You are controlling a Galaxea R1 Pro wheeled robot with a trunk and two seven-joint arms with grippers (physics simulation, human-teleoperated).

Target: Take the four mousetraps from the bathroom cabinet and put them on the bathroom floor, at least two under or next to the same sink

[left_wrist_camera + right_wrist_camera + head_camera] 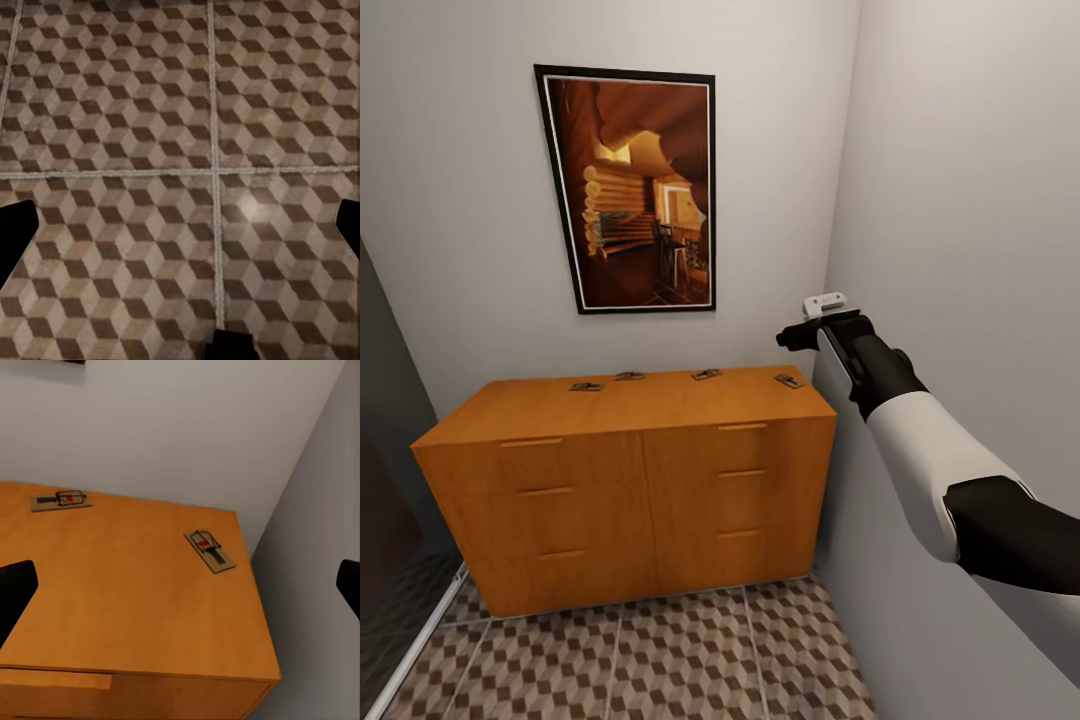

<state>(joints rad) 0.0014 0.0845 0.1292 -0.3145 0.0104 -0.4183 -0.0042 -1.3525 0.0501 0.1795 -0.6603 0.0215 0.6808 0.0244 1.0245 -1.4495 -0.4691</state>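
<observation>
Head view, nearest first: cube-patterned bathroom floor (690, 650) lies at 6 o'clock, with the orange-brown cabinet (630, 490) standing on it against the back wall. Four mousetraps (587, 386), (629, 376), (707, 374), (789, 380) sit in a row along the far edge of its top. Right gripper (815, 325) hovers at 3 o'clock, above the cabinet's right end, fingers spread wide and empty. Left gripper (180, 225) also hangs open over bare tiles. A framed picture (630, 190) hangs at 12 o'clock.

Four mousetraps (706, 375) lie along the cabinet (630, 480) top's back edge.
</observation>
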